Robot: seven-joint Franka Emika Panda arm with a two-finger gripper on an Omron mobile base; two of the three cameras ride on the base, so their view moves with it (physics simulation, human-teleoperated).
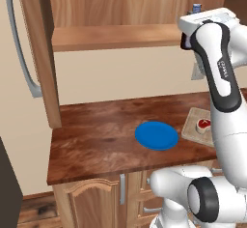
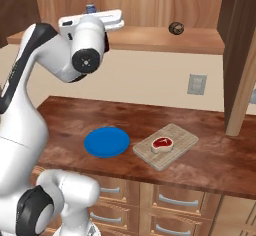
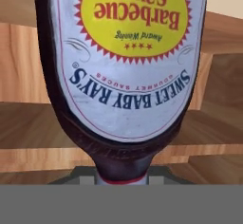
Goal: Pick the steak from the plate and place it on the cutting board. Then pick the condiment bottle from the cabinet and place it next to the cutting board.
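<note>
Dark reddish-brown countertop [image 2: 210, 155] over arched-door cabinets with drawers [image 2: 175, 202], pale wall behind, one grey wall outlet [image 2: 197, 84]. Items, left to right as the right base view shows them: white arm with dark joints, raised to the shelf ledge of the light-brown wood-grain cabinet [image 2: 165, 39]; the gripper [image 2: 100, 17] sits at that ledge, and only the blue cap of the condiment bottle [image 3: 126, 61] shows above the hand there. The hand view has the bottle very close, its pale oval barbecue-sauce label reading upside down and the dark neck running down toward the hidden fingertips; the jaws are partly open, held apart by the neck, and by that framing they appear to have the bottle clamped between them, though the contact itself is not visible. Next, the plate [image 2: 95, 147], bright blue, bare. Just right of it, apart, the cutting board [image 2: 177, 147], light tan, carrying the steak [image 2: 162, 144] near its middle. Farther right on the ledge, a brown round lump [image 2: 175, 28], untouched. Status: steak transfer judged complete; bottle apparently gripped, not yet off the shelf; remaining, lifting it down and setting it upright beside the board.
</note>
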